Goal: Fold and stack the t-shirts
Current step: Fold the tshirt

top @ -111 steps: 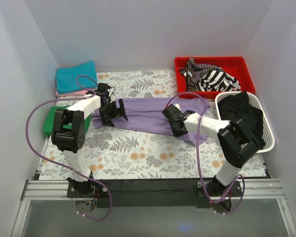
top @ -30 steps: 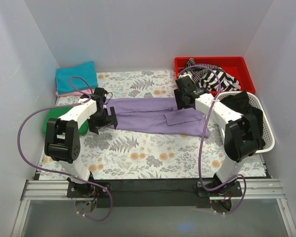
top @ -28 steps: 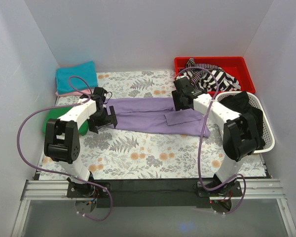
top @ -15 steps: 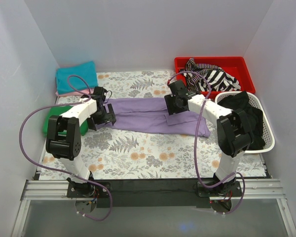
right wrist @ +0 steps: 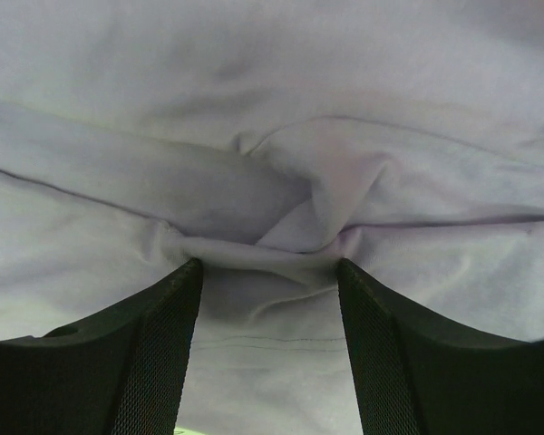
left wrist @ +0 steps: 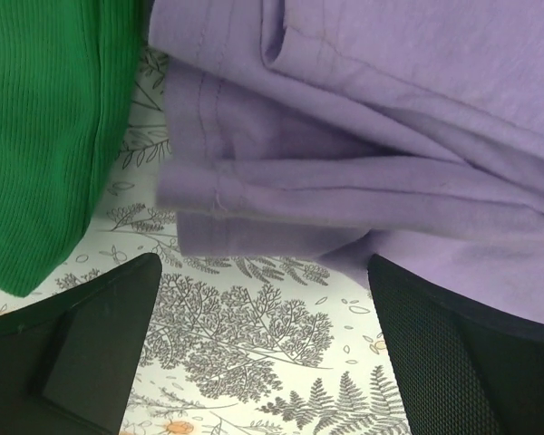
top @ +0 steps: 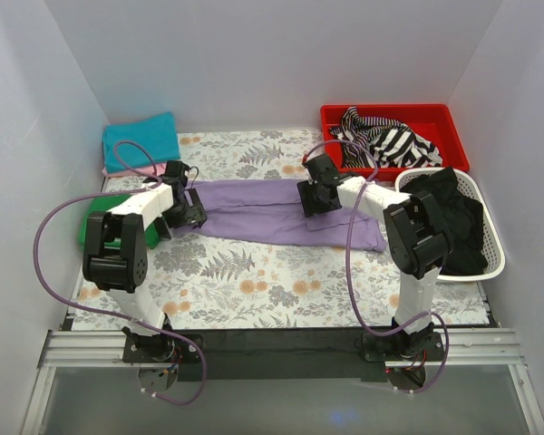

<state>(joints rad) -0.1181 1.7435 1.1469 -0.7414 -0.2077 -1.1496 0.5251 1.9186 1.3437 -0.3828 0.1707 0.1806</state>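
Note:
The lavender t-shirt (top: pixel 254 207) lies as a long folded strip across the table. My left gripper (top: pixel 189 217) is open at its left end. In the left wrist view (left wrist: pixel 263 272) the jaws stand wide over bare table just short of the shirt's hem (left wrist: pixel 254 195). My right gripper (top: pixel 310 201) is open and pressed down on the shirt right of its middle. In the right wrist view (right wrist: pixel 267 267) a pucker of lavender cloth (right wrist: pixel 263 249) lies between the fingertips. A green folded shirt (top: pixel 92 227) lies at the left, also in the left wrist view (left wrist: pixel 36 136). A teal folded shirt (top: pixel 140 140) lies on a pink one (top: pixel 127 170) at the back left.
A red bin (top: pixel 453 118) holding striped cloth (top: pixel 385 140) stands at the back right. A white basket (top: pixel 494 263) with dark clothes (top: pixel 453 217) stands at the right edge. White walls close in the left, back and right sides.
My right gripper has moved left from near the red bin and come down onto the lavender shirt. My left gripper has shifted a little towards the shirt's left end.

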